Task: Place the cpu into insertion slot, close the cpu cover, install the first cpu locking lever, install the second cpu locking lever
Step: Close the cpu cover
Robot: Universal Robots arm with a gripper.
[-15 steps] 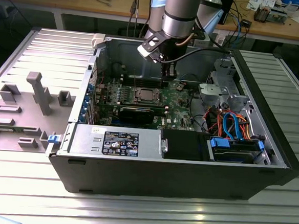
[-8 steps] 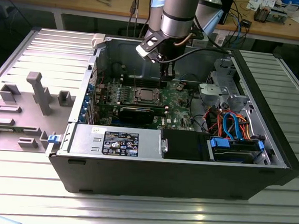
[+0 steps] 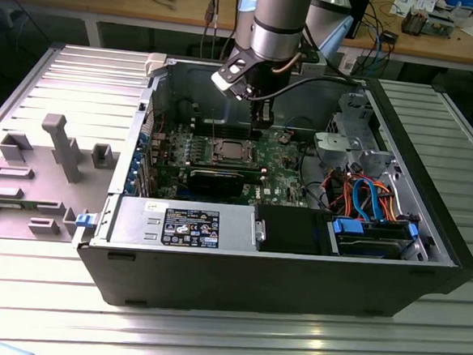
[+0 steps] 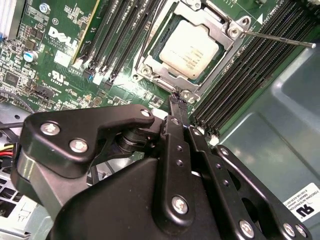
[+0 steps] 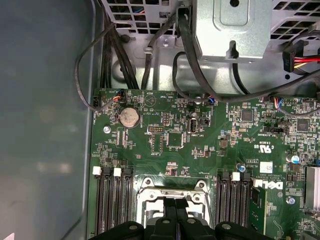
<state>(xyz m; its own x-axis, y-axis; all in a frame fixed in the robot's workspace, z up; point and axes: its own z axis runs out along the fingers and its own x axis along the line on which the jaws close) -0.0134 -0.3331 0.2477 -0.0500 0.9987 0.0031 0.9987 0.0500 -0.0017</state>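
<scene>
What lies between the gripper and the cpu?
In the second wrist view, only the silver edge of the cpu cover lies between the gripper and the cpu.

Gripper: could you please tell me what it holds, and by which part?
Nothing that shows: the gripper is shut, its tips at the edge of the cpu cover.

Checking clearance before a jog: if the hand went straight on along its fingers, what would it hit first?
Most likely the cpu cover, on its metal rim at a corner, just beside the seated cpu. The shut hand points there in the second wrist view. The remaining gap is unclear.
</scene>
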